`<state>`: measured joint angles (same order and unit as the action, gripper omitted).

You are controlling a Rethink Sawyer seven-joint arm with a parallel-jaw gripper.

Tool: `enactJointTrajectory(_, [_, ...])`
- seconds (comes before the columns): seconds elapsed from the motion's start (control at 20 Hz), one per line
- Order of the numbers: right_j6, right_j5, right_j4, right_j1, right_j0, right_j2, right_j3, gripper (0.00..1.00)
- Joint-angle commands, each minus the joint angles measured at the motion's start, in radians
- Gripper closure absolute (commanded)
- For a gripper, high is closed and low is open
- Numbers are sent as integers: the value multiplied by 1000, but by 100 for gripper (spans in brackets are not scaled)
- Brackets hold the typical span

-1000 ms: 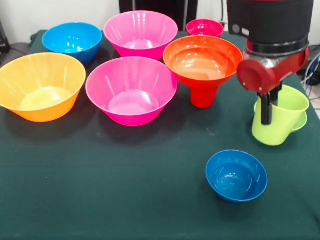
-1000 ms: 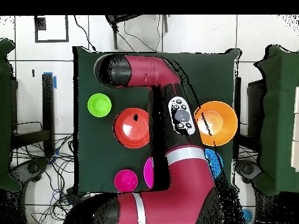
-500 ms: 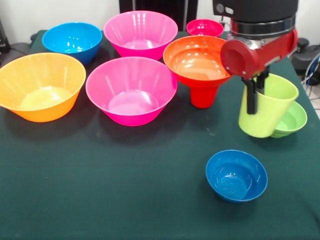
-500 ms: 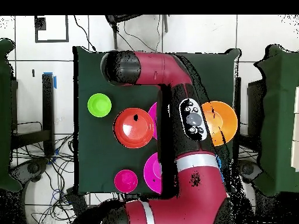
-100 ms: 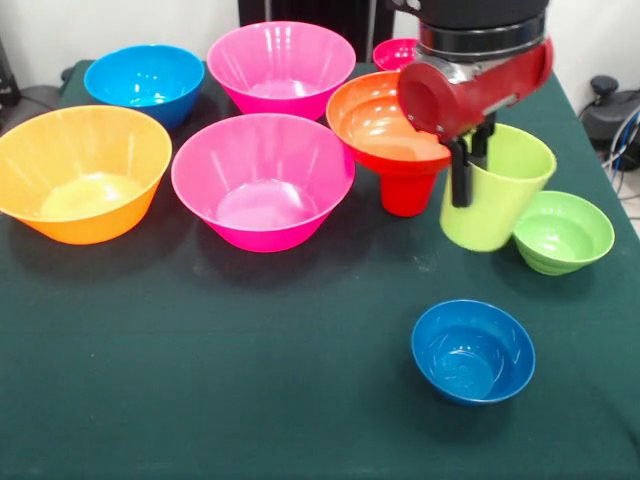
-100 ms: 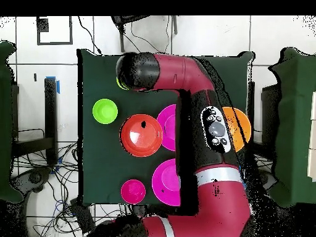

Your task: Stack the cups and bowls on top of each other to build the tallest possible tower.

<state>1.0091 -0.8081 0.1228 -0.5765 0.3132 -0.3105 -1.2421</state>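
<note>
Cups: two, lime-green cup (image 5: 495, 200) lifted off the counter (image 5: 200, 380), red cup (image 5: 408, 192) under red-orange bowl (image 5: 385, 120)
Bowls: eight
Gripper (image 5: 468, 170): jaws clamped over lime-green cup's rim, beside the red-orange bowl

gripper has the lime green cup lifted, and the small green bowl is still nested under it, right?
Not quite. The gripper does hold the lime green cup by its rim, but the small green bowl is not under it: it sits on the table beside the cup, on the side away from the red-orange bowl. The front view shows this.
</note>
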Motion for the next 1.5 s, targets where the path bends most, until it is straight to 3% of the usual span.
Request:
enactJointTrajectory(0.05, [-115,-133,63,-2,20,-68,-96,100])
enactJointTrajectory(0.9, [-146,-159,79,-8,52,-96,-103,100])
enactJointTrajectory(1.5, [-223,-257,105,-43,100,-106,-141,100])
